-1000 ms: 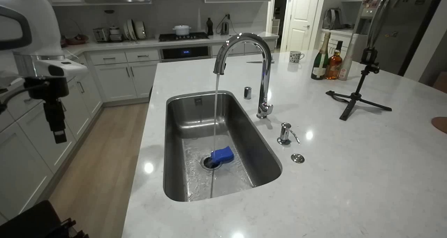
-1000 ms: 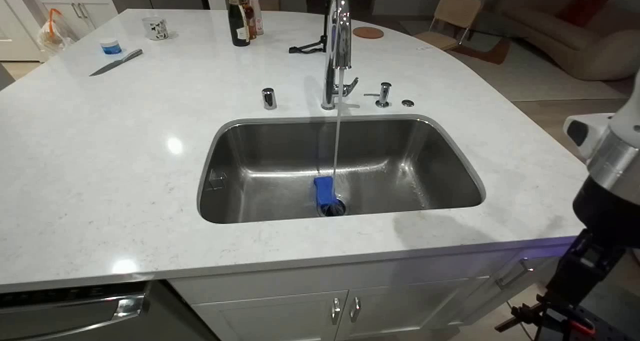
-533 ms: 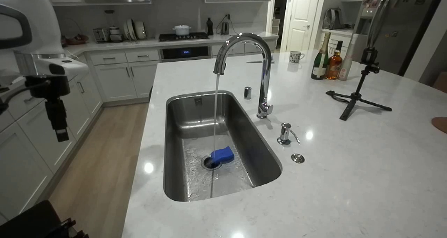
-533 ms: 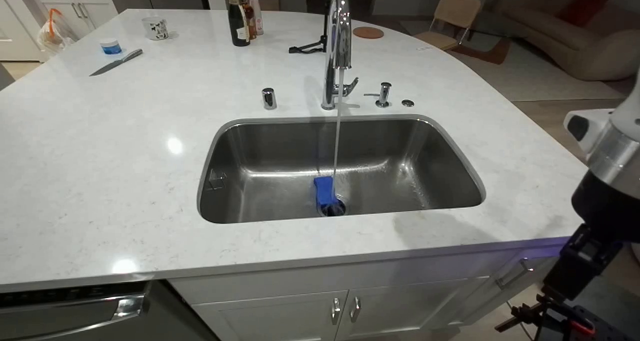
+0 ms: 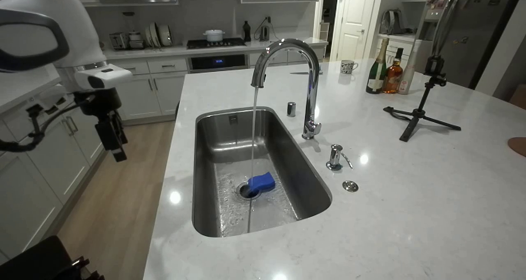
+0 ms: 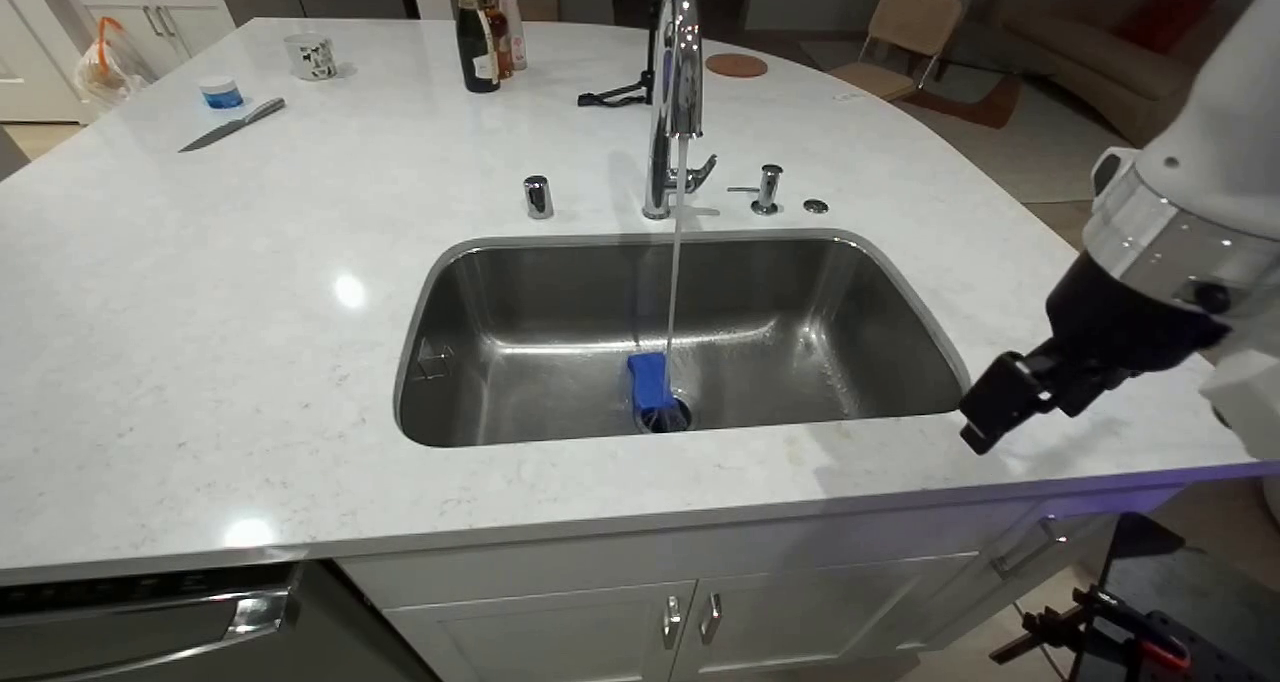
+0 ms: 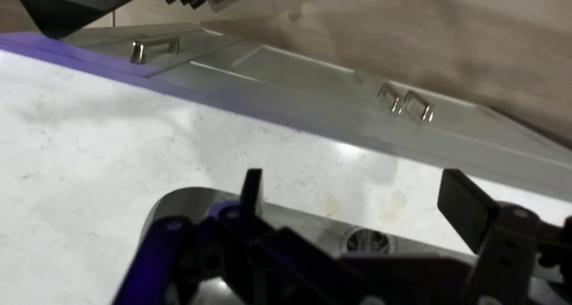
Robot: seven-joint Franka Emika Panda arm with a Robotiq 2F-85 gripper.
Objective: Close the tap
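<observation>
The tap point(image 5: 311, 103) is a tall chrome gooseneck faucet behind the sink, also seen in an exterior view point(image 6: 660, 152). A stream of water runs from its spout into the sink. Its small side lever point(image 6: 703, 172) sticks out from the base and tilts up. My gripper point(image 5: 120, 150) is well away from the tap, raised on the cabinet side of the sink. In an exterior view the gripper point(image 6: 985, 434) appears by the sink's right corner. In the wrist view my gripper point(image 7: 353, 180) has its fingers wide apart with nothing between them. The tap is out of the wrist view.
A blue sponge point(image 5: 261, 182) lies by the drain in the steel sink point(image 6: 700, 240). A soap dispenser point(image 5: 335, 157), a flat round cap point(image 5: 350, 186) and a short chrome fitting point(image 5: 291, 109) stand near the tap. A tripod point(image 5: 419, 111) and bottles point(image 5: 377, 72) stand behind.
The arm has moved level toward the sink: right in one exterior picture, up and left in the other. The tap, its lever and the running water look the same.
</observation>
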